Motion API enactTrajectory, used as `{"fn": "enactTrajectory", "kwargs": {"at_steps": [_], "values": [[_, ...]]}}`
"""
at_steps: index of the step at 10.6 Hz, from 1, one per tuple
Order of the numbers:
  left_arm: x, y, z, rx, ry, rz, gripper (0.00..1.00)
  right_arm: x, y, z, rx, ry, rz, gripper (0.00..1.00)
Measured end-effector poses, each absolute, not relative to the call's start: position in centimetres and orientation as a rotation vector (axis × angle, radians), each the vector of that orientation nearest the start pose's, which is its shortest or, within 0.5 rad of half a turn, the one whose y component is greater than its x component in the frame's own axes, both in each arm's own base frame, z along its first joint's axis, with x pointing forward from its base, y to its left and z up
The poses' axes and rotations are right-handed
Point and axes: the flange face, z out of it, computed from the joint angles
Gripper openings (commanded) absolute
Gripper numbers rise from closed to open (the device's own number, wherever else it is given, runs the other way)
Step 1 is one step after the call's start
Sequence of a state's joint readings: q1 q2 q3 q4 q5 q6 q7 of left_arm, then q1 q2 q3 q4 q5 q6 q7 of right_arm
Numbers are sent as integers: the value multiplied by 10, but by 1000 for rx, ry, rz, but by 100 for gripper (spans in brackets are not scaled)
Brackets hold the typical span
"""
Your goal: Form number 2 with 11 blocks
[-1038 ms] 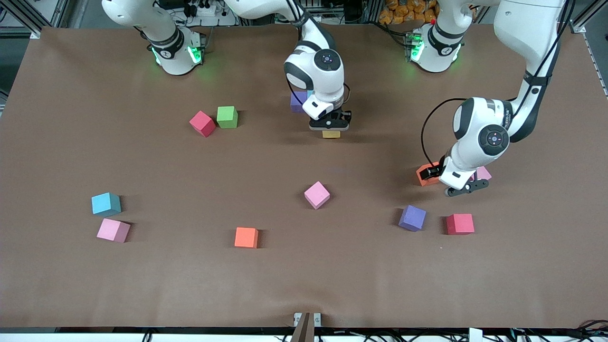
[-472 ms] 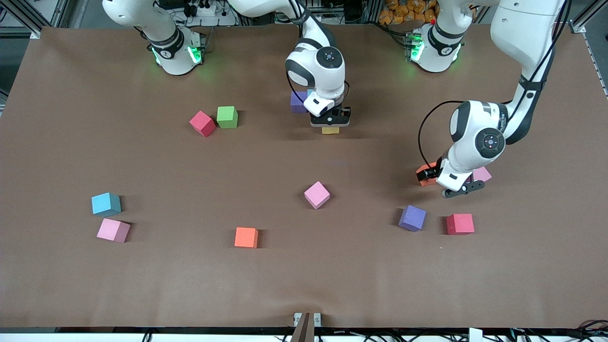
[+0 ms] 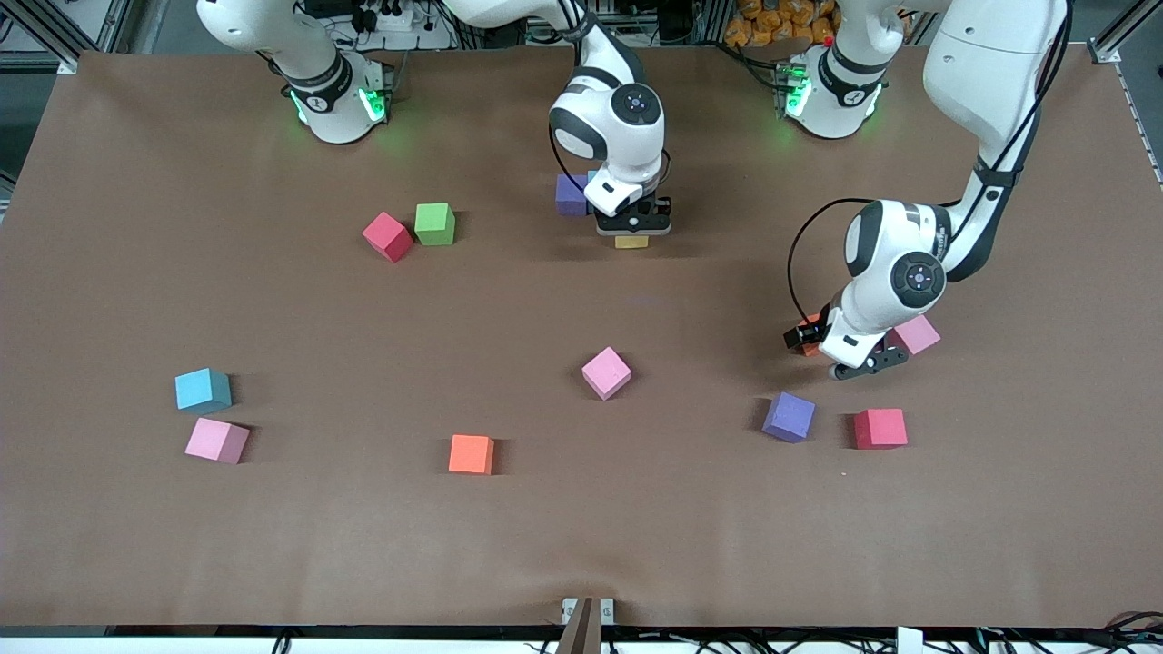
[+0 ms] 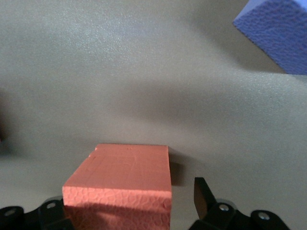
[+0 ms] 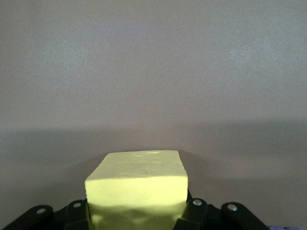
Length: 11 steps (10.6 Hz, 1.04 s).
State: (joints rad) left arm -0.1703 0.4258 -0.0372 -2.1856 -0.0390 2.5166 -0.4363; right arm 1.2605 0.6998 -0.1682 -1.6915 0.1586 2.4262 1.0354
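Looking across from the front camera: right gripper point(image 3: 633, 231) low over the brown surface point(image 3: 581, 545) between the two bases, fingers closed on a yellow block point(image 3: 631, 242); just beside it, toward the right arm's end, a purple block point(image 3: 571, 194). Hard to tell whether the yellow block touches the surface or hangs just above it. Left gripper point(image 3: 804, 338) down at the left arm's end, set over an orange block point(image 3: 808, 323) that is mostly hidden under it, with a pink block point(image 3: 916, 334) close by. Nearer the camera from there, a second purple block point(image 3: 789, 417) and a red block point(image 3: 879, 428), apart from each other. Scattered elsewhere: a pink block in the middle point(image 3: 606, 372), a second orange block point(image 3: 471, 454), a blue block point(image 3: 203, 390) just beside another pink block point(image 3: 217, 440) at the right arm's end, and a second red block point(image 3: 387, 236) touching the green cube point(image 3: 434, 223).

Turning to the left wrist view: orange block point(image 4: 120, 184) flat on the surface between spread fingers point(image 4: 204, 197), a clear gap at one finger, so straddled and not gripped. Corner of the second purple block point(image 4: 278, 33) at the edge.

Turning to the right wrist view: yellow block point(image 5: 136, 184) clamped between the fingers, bare surface around it.
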Motion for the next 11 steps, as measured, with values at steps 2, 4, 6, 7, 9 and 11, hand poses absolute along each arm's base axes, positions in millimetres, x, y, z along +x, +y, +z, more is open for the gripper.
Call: {"fn": "enactTrajectory", "kwargs": {"at_steps": [2,4,6,7,9,11], "values": [[536,-113,181,-3114,-414,164,88,300,612,199,-3099,24,-36,44],[537,-113,181,-3115,-414,160,61,299,612,199,-3099,21,-36,44],[539,-114,183,-3117,-413,153,41,297,614,199,-3099,15,-35,44],[541,-115,184,-3119,-411,147,41,296,614,199,-3099,13,-36,44],[544,-119,187,-3124,-403,131,39,295,615,199,-3097,11,-38,44],[549,-130,193,-3138,-378,108,39,295,615,199,-3096,11,-38,45]]}}
